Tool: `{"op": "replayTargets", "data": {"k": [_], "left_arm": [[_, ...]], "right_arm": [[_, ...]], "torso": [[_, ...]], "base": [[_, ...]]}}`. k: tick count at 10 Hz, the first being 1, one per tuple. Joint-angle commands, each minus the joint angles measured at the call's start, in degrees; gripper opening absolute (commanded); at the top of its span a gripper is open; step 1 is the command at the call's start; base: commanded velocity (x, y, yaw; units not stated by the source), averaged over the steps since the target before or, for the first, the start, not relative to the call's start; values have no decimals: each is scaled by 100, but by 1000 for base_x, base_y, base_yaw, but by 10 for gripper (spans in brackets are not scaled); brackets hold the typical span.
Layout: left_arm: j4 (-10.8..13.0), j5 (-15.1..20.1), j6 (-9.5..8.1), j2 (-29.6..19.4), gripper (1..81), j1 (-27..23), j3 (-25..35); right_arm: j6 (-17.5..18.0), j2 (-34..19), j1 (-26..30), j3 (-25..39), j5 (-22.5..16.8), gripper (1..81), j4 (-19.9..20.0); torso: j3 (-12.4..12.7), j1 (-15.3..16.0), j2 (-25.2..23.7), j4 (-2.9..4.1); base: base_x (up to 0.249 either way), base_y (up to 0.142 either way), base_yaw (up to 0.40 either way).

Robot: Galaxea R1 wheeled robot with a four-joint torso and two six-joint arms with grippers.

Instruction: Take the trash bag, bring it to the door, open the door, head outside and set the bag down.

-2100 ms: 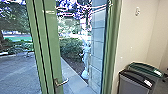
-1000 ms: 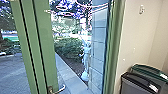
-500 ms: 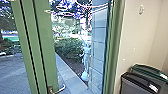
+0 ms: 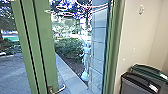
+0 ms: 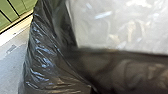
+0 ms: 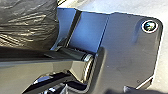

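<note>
Trash bag is sitting right by the robot, glossy black and creased, also appearing next to the robot's dark base plate; can't tell if bag and plate are touching. Long axis: can't fix it for the whole bag. In the left wrist view the visible side is running lengthwise, tapering toward the end nearer the green panels and widening away from them, with creases roughly following that line. Can't tell which end the neck is pointing to. Left tool: can't tell if it's apart, together or clamped on the bag. Right tool: same, can't tell. Head view: green door is standing ahead, its lever handle sticking out toward the green frame on the right. Can't tell if the door is sitting ajar. Outside, paving is stretching away on the left, and shrubs are growing beyond a slab strip, near a pale block wall. Inside, right of the frame, a gray bin with a black lid is standing just beside a green-lidded bin, close to the beige wall. Writing: both lids are carrying white labels, text too blurred to read. Bag is showing no readable marks.
</note>
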Motion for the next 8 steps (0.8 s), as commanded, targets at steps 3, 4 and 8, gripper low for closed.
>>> {"op": "replayTargets", "data": {"k": [3, 4, 8], "left_arm": [[46, 266, 46, -13, 10, -369, 51], [46, 266, 46, -13, 10, -369, 51], [55, 310, 55, -13, 10, -387, 42]], "right_arm": [[18, -19, 288, 55, -256, 811, 55], [18, -19, 288, 55, -264, 811, 55], [18, -19, 288, 38, -264, 811, 46]], "torso": [[0, 1, 0, 0], [0, 1, 0, 0], [0, 1, 0, 0]], "base": [[0, 0, 0], [0, 0, 0], [0, 0, 0]]}}
